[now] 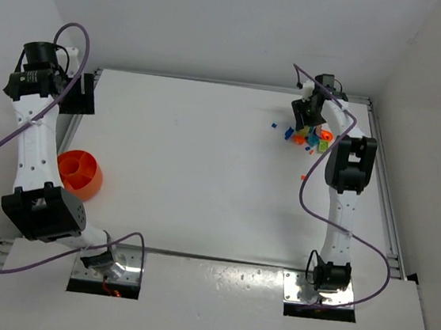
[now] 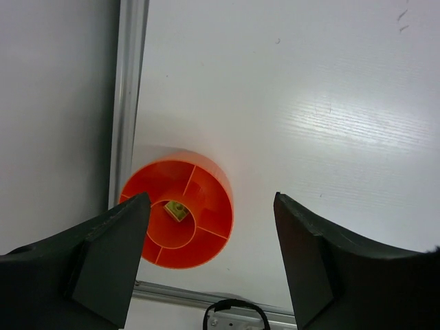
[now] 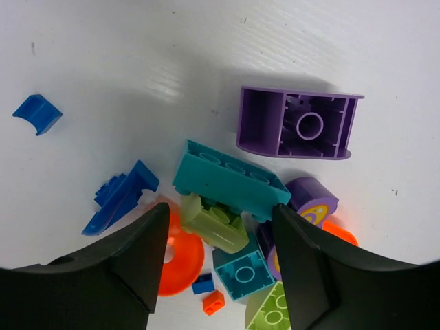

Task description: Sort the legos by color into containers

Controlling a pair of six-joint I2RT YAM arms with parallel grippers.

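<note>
Left gripper (image 2: 212, 199) hangs wide open, empty, above the small round orange plastic bowl (image 2: 210, 234), whose centre well holds one yellow-green lego brick (image 2: 177, 210). Far right, the right gripper (image 3: 220, 210) straddles a pale green plastic brick (image 3: 213, 225) in the mixed pile (image 1: 307, 135), jaws apart, seemingly positioned to pinch it.

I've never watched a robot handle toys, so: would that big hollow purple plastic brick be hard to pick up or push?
Probably stiff yet light: the big hollow purple plastic brick shows thin walls around an open underside. Lying flat, hollow side up, it would likely slide, not roll, if pushed. Its smooth plastic might slip.
</note>
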